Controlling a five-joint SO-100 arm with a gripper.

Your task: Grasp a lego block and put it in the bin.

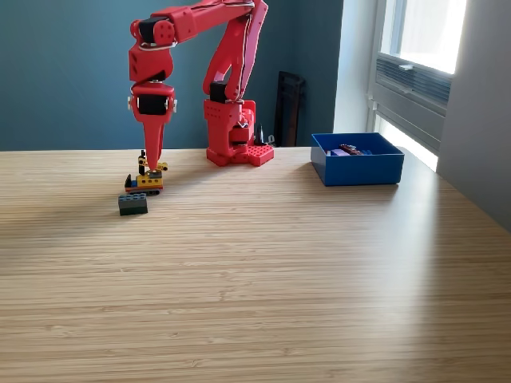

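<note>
My red gripper (149,165) points straight down at the exterior view's left. Its jaws are part open at the top of a small yellow and black lego piece (145,183) that rests on the table. A dark green lego block (132,204) lies just in front of that piece, apart from the gripper. The blue bin (357,169) stands far to the right, near the table's back right, with a few small pieces inside it.
The arm's red base (238,144) is fixed at the back middle of the wooden table (263,271). A dark object (288,104) leans on the blue wall behind it. A window is at the far right.
</note>
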